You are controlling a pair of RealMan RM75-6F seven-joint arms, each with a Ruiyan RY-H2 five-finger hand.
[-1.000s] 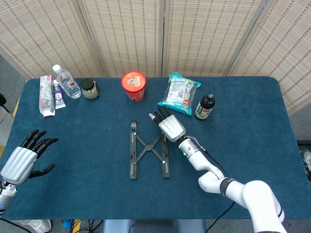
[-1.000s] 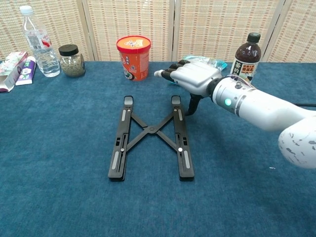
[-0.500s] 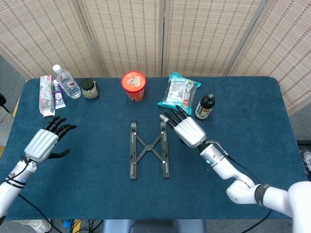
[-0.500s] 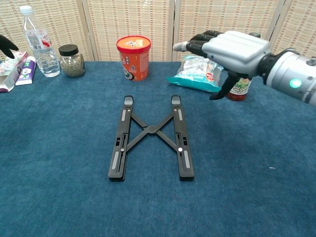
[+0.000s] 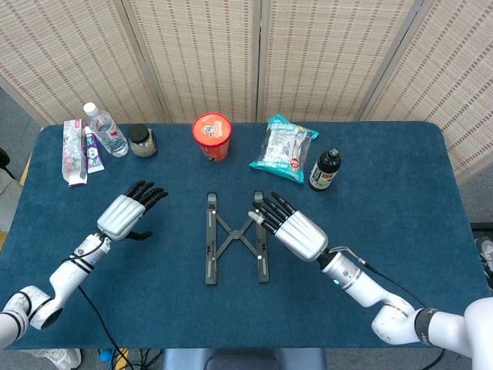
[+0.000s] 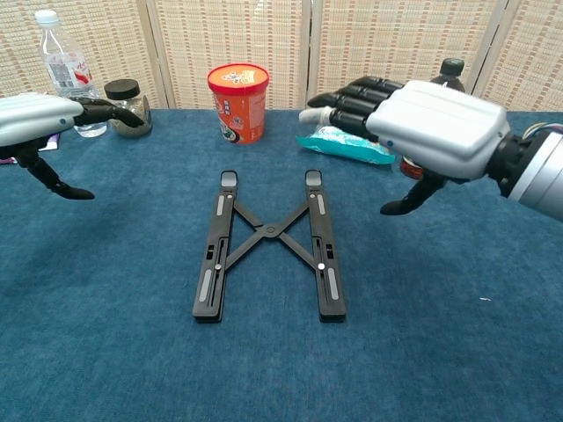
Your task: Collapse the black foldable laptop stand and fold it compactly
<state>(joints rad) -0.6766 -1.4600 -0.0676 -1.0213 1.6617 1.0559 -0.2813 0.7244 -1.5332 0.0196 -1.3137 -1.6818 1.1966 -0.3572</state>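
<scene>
- While the black laptop stand [image 5: 236,237] lies flat on the blue worktop [image 5: 400,200] in the head view, its two rails spread apart and joined by crossed links, the right robot hand [image 5: 289,227] hangs over the stand's right rail with its fingers stretched out and apart, holding nothing.
- Well to the left of the stand, the left robot hand [image 5: 129,213] is also spread and holds nothing, its fingertips pointing toward the far edge.
- Beyond the right robot hand stand a red cup [image 5: 212,136], a snack bag [image 5: 283,148] and a dark bottle [image 5: 324,170]; beyond the left robot hand are a small jar [image 5: 142,140], a water bottle [image 5: 105,129] and a toothpaste box [image 5: 73,151].
- From the chest view the laptop stand [image 6: 269,245] sits between the two hands, touched by neither.
- Above and to the right of it, the right robot hand [image 6: 413,123] is raised with fingers straight and thumb pointing down, nothing in its grasp.
- At the left edge the left robot hand [image 6: 48,121] shows only in part, fingers extended, thumb lowered, nothing held.
- Behind the right robot hand the snack bag [image 6: 347,144] is partly hidden, and the red cup [image 6: 237,102] stands past the stand's far end.
</scene>
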